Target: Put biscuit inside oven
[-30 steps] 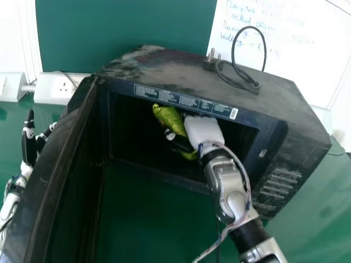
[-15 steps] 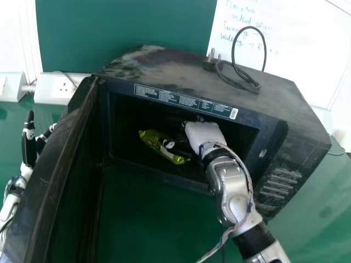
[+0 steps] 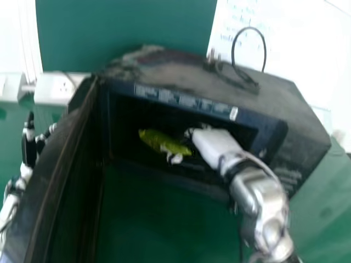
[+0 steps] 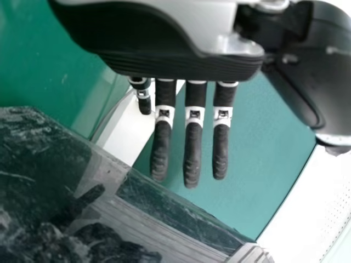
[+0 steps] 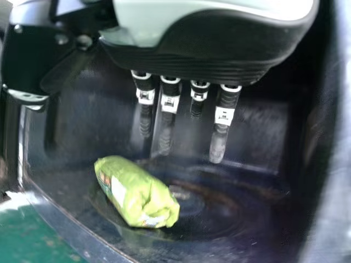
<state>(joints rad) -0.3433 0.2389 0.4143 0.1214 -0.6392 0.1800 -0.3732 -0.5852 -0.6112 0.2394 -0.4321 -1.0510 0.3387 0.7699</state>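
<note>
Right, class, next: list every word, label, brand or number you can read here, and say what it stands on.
No text can be read for certain.
Label strip above the opening of the oven: too small.
Handwriting on the whiteboard: too faint.
Print on the green biscuit packet: too small.

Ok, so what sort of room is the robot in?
Probably a robot lab or workroom, more than a kitchen. You can tell from the whiteboard with handwriting, the white socket box, and the plug lying on top of the oven.
</note>
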